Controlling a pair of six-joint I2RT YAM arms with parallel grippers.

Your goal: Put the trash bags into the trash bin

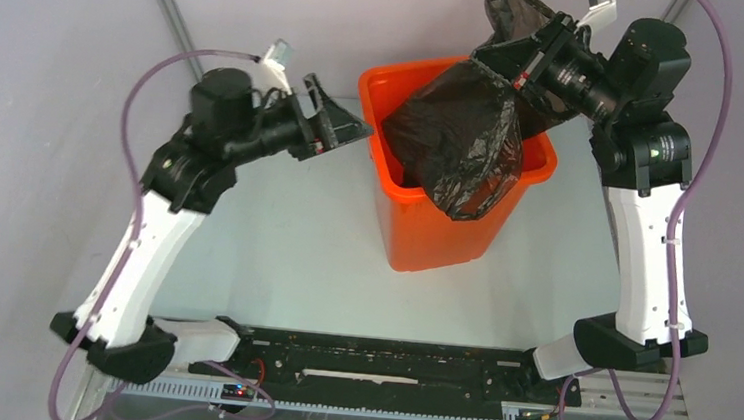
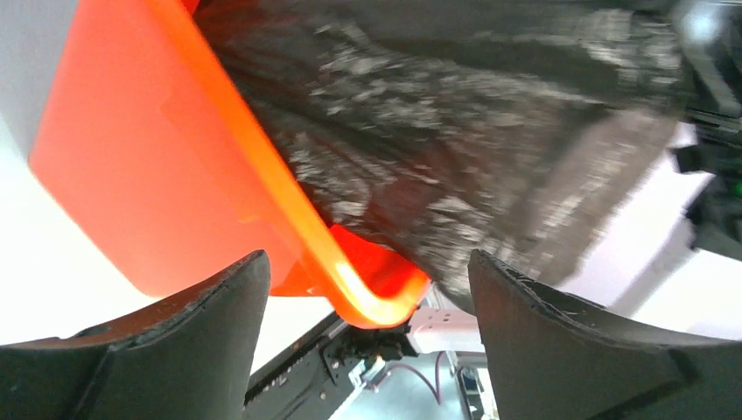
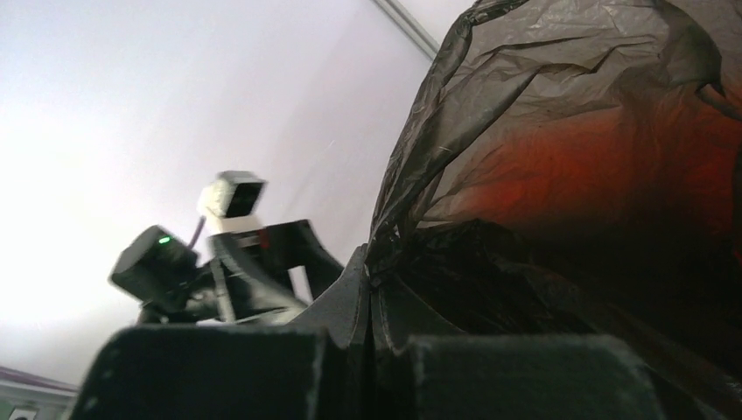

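The pale desk (image 1: 284, 253) carries the bright orange square plastic bin (image 1: 436, 240), set between both arms, likely so that either can reach it. The thin glossy black plastic bag (image 1: 459, 142) is draped across the bin's mouth, partly inside, with its lower end spilled over the near rim. Its top is lifted by the right tool (image 1: 509, 52), which is pinched together on the film, probably so the bag hangs over the opening. The left tool (image 1: 345, 118) is spread apart and empty, just beside the bin's left rim.

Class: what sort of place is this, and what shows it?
Likely a robotics test bench: left arm and right arm bolted to a table, purple cables, orange trash bin and trash bag.
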